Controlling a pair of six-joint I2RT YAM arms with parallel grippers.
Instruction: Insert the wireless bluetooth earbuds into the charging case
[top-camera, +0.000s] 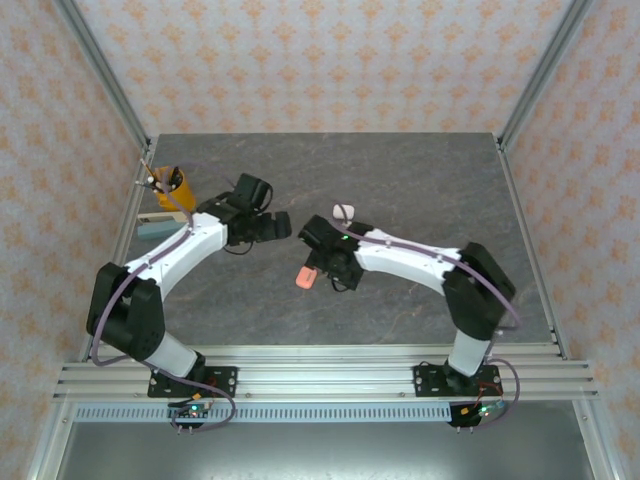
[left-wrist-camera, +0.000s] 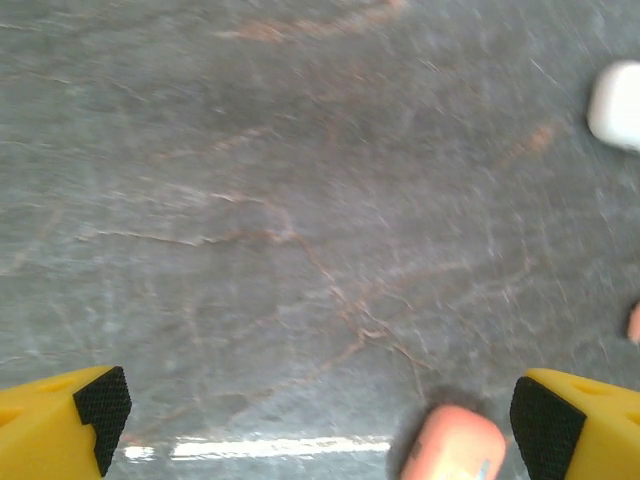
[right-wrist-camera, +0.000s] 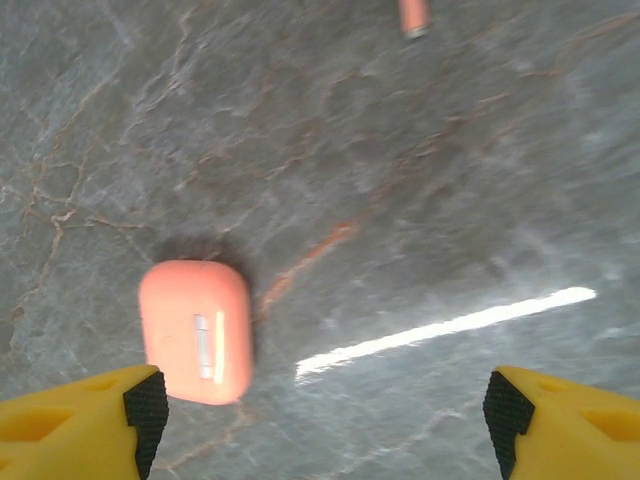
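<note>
A coral-pink charging case (right-wrist-camera: 195, 330) lies shut on the grey stone table, its metal hinge strip facing up. It is just ahead of the left fingertip of my right gripper (right-wrist-camera: 325, 410), which is open and holds nothing. In the top view the case (top-camera: 307, 277) sits beside the right gripper (top-camera: 322, 258). One coral-pink earbud (right-wrist-camera: 413, 15) lies farther off on the table. My left gripper (left-wrist-camera: 322, 420) is open and empty above the table, with the coral case (left-wrist-camera: 455, 445) near its right fingertip (left-wrist-camera: 545, 425). A white case (left-wrist-camera: 615, 105) lies beyond it.
The white case (top-camera: 343, 212) rests behind the right wrist. A yellow cup with pens (top-camera: 170, 187) stands at the back left next to the frame post. A small coral piece (left-wrist-camera: 634, 322) shows at the right edge of the left wrist view.
</note>
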